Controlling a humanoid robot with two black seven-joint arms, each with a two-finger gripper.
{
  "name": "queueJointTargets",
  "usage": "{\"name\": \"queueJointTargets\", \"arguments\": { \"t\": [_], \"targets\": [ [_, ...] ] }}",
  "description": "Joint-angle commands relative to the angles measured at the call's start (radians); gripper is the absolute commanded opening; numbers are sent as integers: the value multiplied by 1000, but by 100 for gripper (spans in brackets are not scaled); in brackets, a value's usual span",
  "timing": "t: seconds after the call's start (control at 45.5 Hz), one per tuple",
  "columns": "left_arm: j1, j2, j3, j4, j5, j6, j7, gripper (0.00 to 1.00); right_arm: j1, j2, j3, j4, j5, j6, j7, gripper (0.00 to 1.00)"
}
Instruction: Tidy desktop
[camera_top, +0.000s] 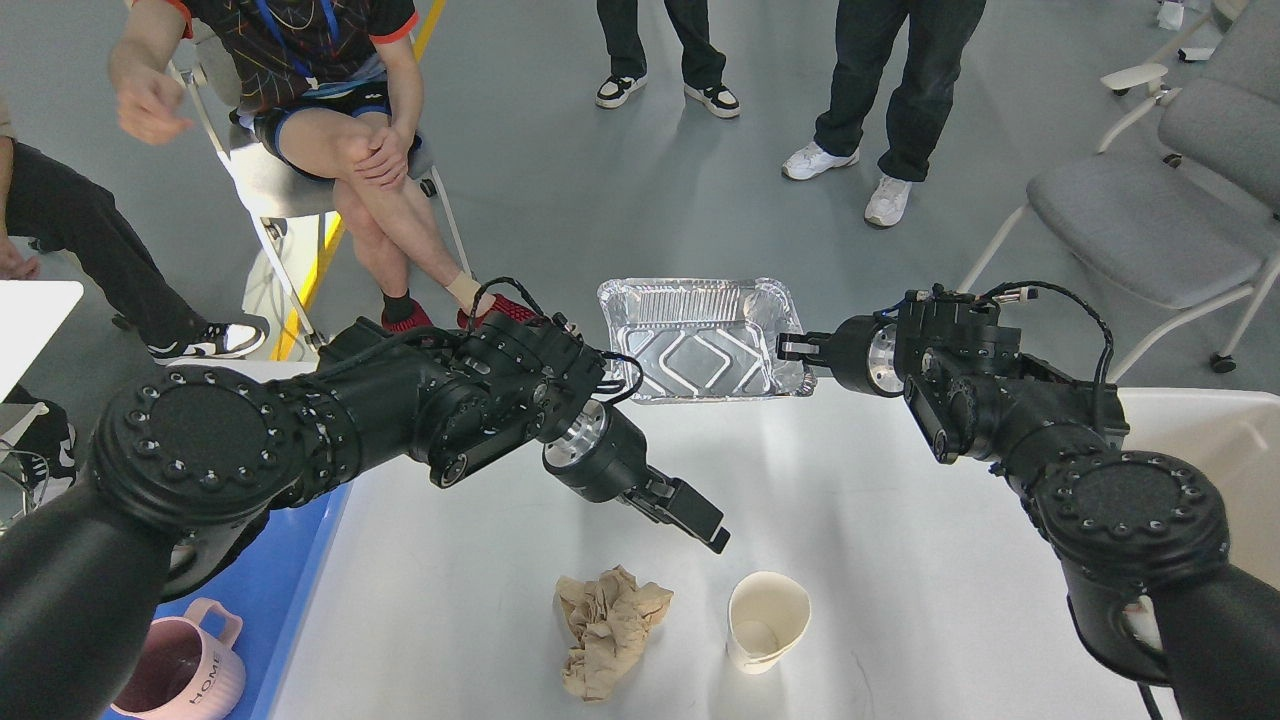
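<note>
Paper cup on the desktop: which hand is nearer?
Left. The left hand hovers just up-left of the paper cup; the right hand is far back at the foil tray.

Bright even overhead light, soft shadows, foil tray (700, 340) glare, fisheye edges

Our right gripper (792, 347) grips the foil tray (700, 340) by its rim at the far edge of the desktop (900, 560). Our left gripper (700, 520) hangs over the crumpled brown paper (608, 630) and the dented paper cup (765, 620).
</note>
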Motion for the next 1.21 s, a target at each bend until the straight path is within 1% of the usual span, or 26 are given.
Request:
{"name": "queueJointTargets", "arguments": {
  "t": [0.0,0.154,0.242,0.439,0.593,0.768,0.856,0.988,1.054,1.142,1.186],
  "targets": [
    [16,-29,1,2,-5,-3,0,95,6,-1,1,0,0,0,0,0],
    [19,-46,10,4,-2,-15,0,95,7,-3,1,1,0,0,0,0],
    [27,-50,11,13,-1,-9,0,95,6,-3,1,0,15,0,0,0],
    [70,-60,11,30,3,32,16,94,9,-1,0,1,22,0,1,0],
    [99,-58,13,32,6,48,17,93,10,-3,0,0,22,0,3,0],
    [116,-58,14,32,10,94,16,90,12,-3,0,0,23,0,3,0],
    [122,-58,14,32,13,103,16,84,12,-1,0,0,23,0,3,0],
    [128,-56,17,32,18,126,14,70,12,-3,0,0,23,0,3,0],
    [128,-56,17,32,16,128,14,67,12,-3,1,0,23,0,4,0],
    [128,-56,17,32,18,129,14,59,12,-3,0,0,23,0,4,0],
    [128,-56,17,32,18,129,14,53,12,-1,0,0,23,0,4,0]
  ]
}}
